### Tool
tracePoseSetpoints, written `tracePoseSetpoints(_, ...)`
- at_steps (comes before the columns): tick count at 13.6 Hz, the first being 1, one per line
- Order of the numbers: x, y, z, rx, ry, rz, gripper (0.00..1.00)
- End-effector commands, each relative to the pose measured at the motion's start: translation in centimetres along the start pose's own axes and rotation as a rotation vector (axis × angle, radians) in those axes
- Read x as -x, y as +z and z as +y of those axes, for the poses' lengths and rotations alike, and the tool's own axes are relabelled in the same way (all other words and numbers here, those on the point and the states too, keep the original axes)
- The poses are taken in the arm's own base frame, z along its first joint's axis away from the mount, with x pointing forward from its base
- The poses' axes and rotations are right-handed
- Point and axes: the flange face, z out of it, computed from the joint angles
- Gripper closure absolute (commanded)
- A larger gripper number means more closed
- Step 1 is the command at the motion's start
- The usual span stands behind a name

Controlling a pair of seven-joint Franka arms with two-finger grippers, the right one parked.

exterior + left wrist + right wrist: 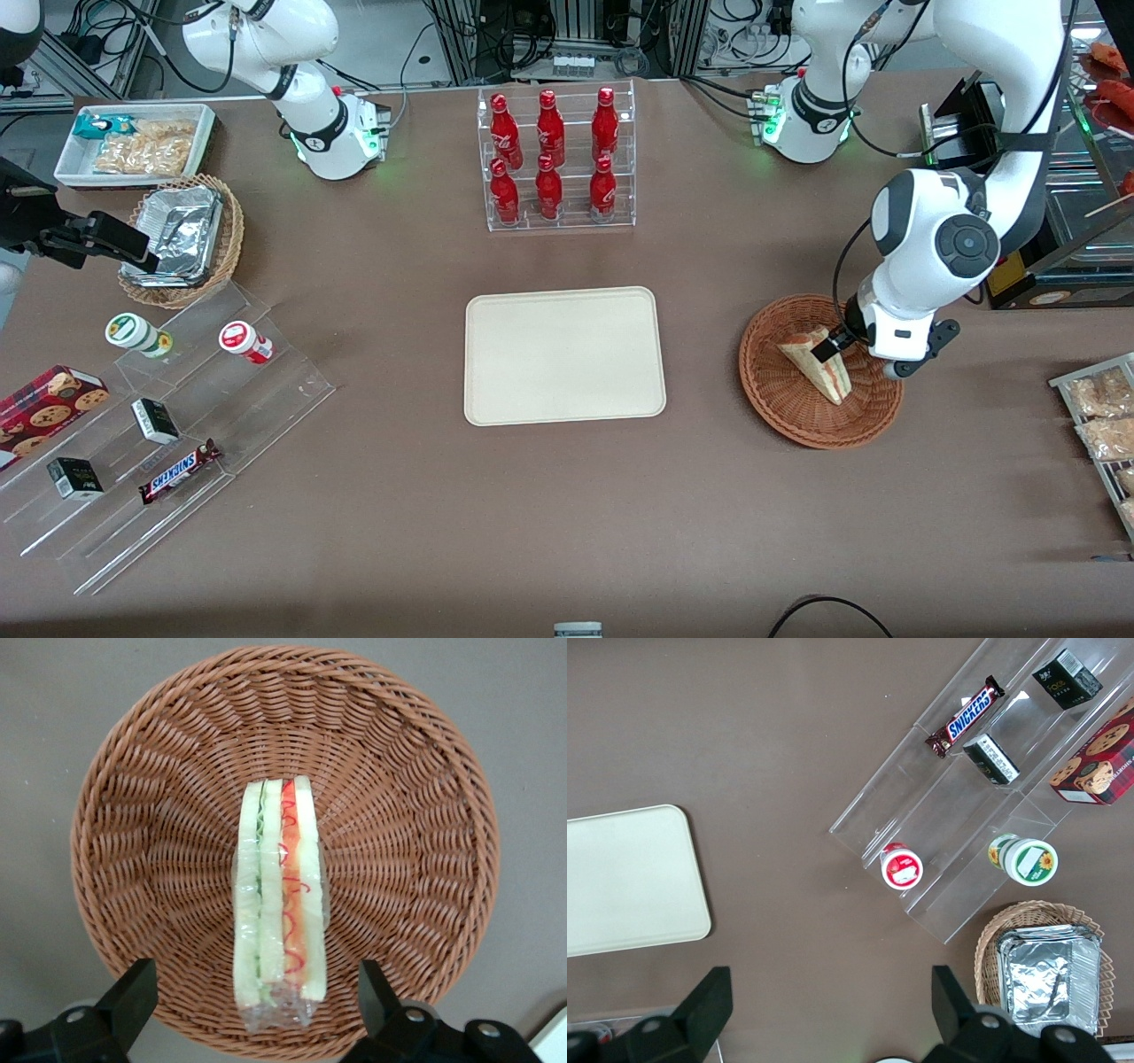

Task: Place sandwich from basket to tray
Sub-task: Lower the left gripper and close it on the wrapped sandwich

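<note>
The sandwich (822,365) (279,895), a plastic-wrapped white-bread wedge with green and red filling, lies in the reddish-brown wicker basket (797,418) (399,842) toward the working arm's end of the table. My gripper (833,347) (255,1001) hangs well above the basket, open. Its black fingers (133,997) are still well above the sandwich, apart from the wrap. The cream tray (564,354) (629,877) lies flat at the table's middle with nothing on it.
A clear rack of red bottles (558,159) stands farther from the front camera than the tray. Toward the parked arm's end are a stepped acrylic rack with snacks (159,425), a lighter foil-filled basket (182,239) and a white bin (133,142). Snack packets (1103,416) lie beside the basket.
</note>
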Motion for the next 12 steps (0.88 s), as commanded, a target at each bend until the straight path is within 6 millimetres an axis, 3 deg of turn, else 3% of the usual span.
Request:
tracePoseSetpoints(1, 0.3, 1.4, 0.5, 0.003, -0.067, -0.005, 0.00)
tracePoseSetpoints(3, 0.3, 2.2, 0.7, 0.003, -0.142, -0.006, 0.00)
tracePoseSetpoints(10, 0.1, 5.4, 0.6, -0.021, -0.170, -0.027, 0.00)
tracePoseSetpoints(11, 0.1, 6.2, 0.5, -0.031, -0.179, -0.037, 0.04)
tracePoseSetpoints(12, 0.2, 6.4, 0.5, -0.035, -0.211, -0.040, 0.17)
